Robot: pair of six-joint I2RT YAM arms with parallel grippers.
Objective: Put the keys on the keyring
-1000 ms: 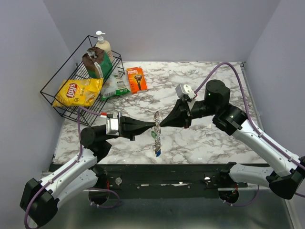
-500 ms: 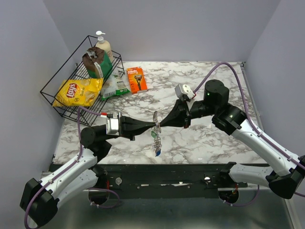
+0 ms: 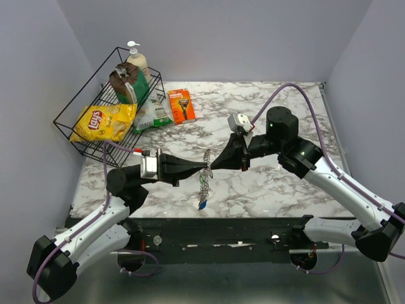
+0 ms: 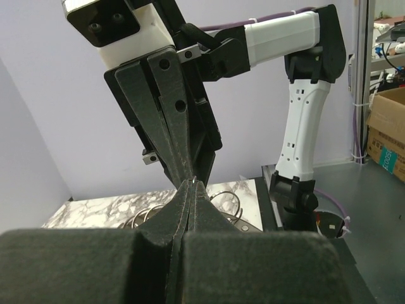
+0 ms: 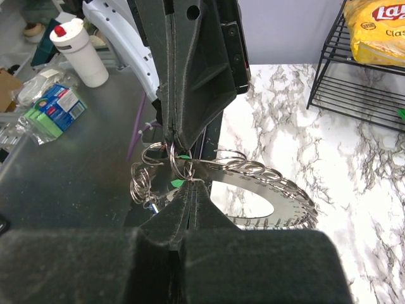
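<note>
Grey spring-wire coil keyring is hanging clamped between left tool and right tool, both pinching it; thin wire slipping free risks dropping small tagged keys.

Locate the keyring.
Top view: the keyring hangs over the table near its front edge, pinched between the left end effector and the right end effector.

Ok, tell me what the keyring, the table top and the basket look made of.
Keyring: bare metal wire, likely steel; its shiny silver coils catch the light. Table top: marble look, white with grey veins, possibly only laminate. Basket: thin wire rods with a black finish, probably coated metal.
</note>
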